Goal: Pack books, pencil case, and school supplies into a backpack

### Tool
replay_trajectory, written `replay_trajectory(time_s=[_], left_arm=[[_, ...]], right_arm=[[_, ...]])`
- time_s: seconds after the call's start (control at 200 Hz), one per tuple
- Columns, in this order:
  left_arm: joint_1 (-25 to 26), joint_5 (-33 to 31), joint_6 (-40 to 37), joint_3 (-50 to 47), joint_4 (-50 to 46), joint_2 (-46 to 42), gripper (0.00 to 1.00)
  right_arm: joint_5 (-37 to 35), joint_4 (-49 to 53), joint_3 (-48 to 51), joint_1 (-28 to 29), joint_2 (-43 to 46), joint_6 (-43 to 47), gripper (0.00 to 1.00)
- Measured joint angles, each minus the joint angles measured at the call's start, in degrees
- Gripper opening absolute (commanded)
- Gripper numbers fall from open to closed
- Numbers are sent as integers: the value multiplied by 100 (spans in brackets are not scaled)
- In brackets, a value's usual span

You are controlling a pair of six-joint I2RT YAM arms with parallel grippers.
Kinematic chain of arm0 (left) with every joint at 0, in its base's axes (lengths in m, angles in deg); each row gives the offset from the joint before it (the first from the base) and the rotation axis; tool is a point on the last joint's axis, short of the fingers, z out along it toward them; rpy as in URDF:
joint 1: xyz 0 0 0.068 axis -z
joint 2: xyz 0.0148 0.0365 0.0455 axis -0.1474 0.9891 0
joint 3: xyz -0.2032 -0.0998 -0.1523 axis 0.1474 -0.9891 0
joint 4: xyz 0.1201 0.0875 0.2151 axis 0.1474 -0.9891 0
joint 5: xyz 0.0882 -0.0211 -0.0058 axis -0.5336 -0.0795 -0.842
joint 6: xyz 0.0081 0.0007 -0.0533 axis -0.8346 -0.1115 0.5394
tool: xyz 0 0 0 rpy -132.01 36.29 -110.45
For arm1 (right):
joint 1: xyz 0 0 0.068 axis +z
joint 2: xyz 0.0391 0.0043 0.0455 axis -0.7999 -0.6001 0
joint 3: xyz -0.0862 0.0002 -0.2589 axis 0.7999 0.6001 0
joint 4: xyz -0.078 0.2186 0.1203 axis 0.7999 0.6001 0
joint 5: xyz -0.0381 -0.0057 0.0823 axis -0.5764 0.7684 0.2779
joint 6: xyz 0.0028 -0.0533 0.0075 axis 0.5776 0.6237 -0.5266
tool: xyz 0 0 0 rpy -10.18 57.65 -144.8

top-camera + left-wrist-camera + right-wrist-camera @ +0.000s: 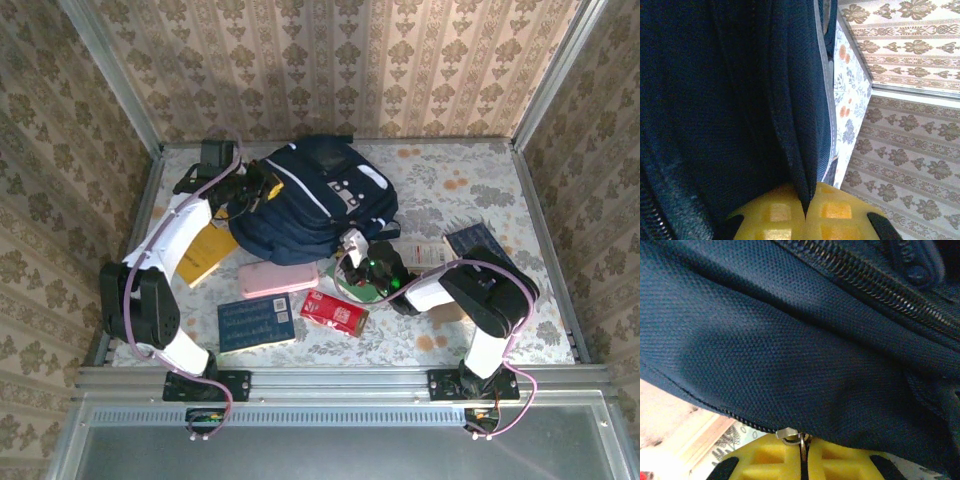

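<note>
Seen from above, the backpack [315,195] lies at the far middle of the counter [470,185], with the left hand [252,190] at its left edge and the right hand [353,243] at its near right corner. A yellow book [207,258] lies left of the bag, partly under the left arm. The pink pencil case [278,278] lies just beside the bag's near edge, with the blue book [256,322] and the red pack [335,312] nearer still. A green pack [358,287] is partly hidden under the right arm. The white strip [430,252] and the navy book [476,240] lie to the right. In the left wrist view, the left hand's yellow fingers [775,212] are pressed together, pinching a fold of the backpack's navy fabric, and the flowered counter and the patterned wall [910,150] show to the right. In the right wrist view, the right hand's yellow fingers [840,460] are together, clamped on the metal zipper pull [801,441] at the backpack's lower edge, and a second zipper [865,282] runs across the upper right.
</note>
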Motion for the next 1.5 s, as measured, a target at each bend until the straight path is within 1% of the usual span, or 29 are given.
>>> replay_trajectory(time_s=[0.16,0.33,0.82,1.17,1.5], left_arm=[[17,-109,129,-157,201,-63,0],[20,-192,238,-321,260,-149,0],[20,-273,435,-575,470,-291,0],[50,-431,769,-824,704,-378,0],[94,-603,1158,-1060,1054,-483,0]], right_arm=[[120,190,-59,15,13,-94,18],[210,258,-59,63,13,-160,20],[50,243,-59,162,-44,-389,16],[-98,455,-321,647,0,-413,17],[-374,935,-986,1056,0,-522,16]])
